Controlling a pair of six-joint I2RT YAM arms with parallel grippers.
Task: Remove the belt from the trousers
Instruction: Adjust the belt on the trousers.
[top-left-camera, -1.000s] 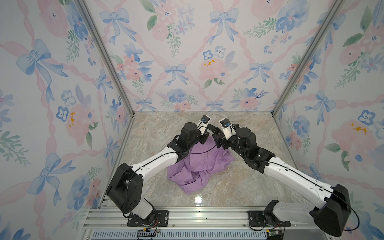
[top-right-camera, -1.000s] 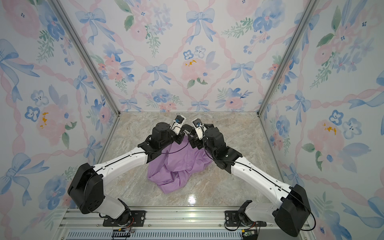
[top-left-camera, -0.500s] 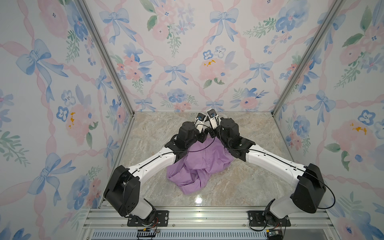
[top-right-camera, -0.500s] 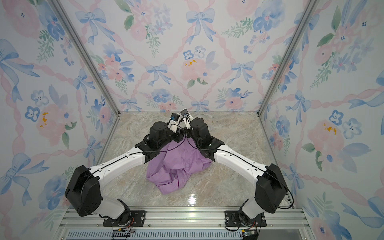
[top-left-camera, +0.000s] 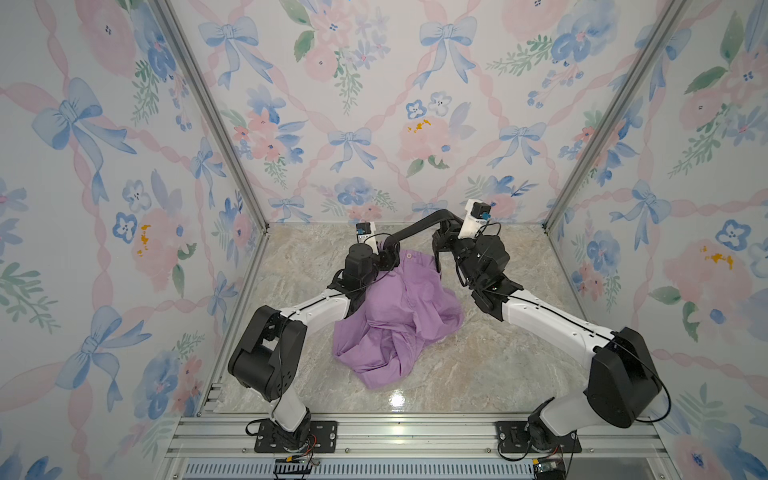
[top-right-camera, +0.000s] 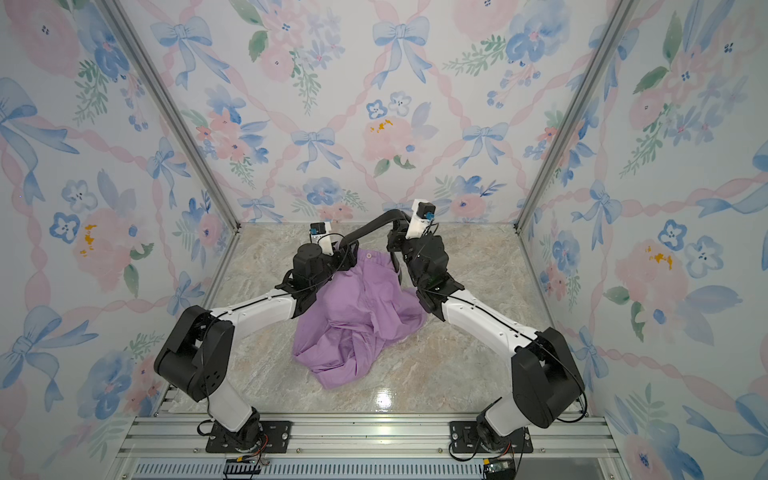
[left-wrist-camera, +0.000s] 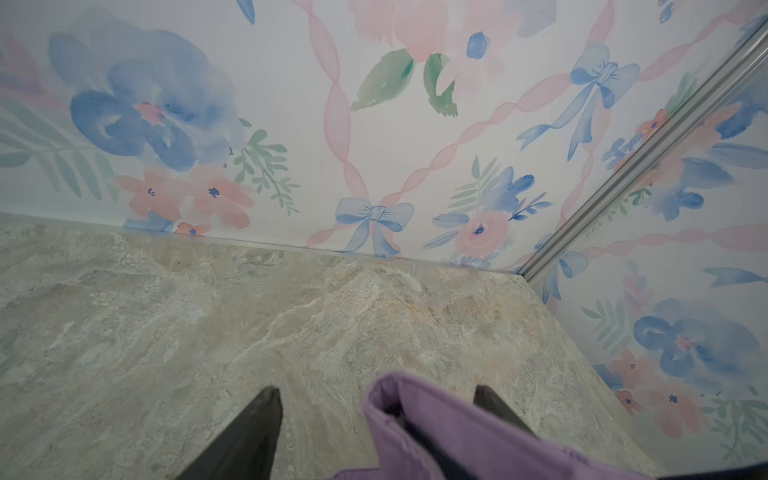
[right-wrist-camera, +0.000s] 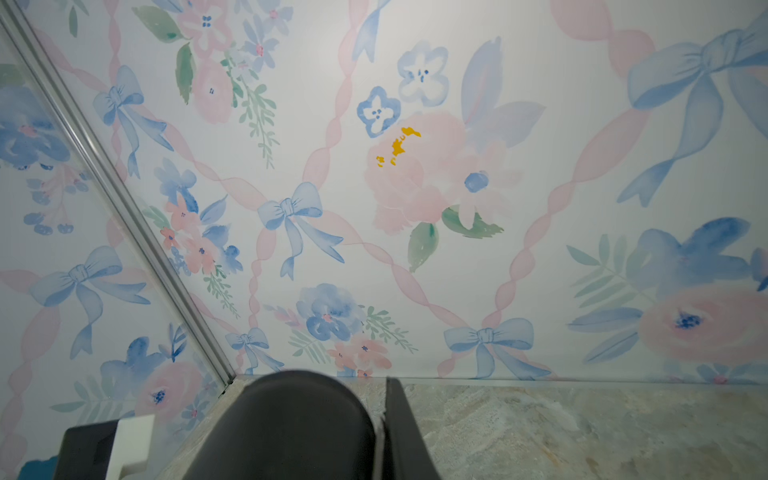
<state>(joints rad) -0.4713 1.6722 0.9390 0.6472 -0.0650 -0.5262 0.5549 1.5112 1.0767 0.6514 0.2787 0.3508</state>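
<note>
The left tool has opened over the thin lilac fabric trousers, while the right tool, now gripping the long black leather-like belt, draws it out toward the upper right.

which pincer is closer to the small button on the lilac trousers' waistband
Left. The left pincer sits open at the waistband of the lilac fabric trousers, right beside the small round button. The right pincer is raised on the button's other side, gripping the black leather-like belt.
</note>
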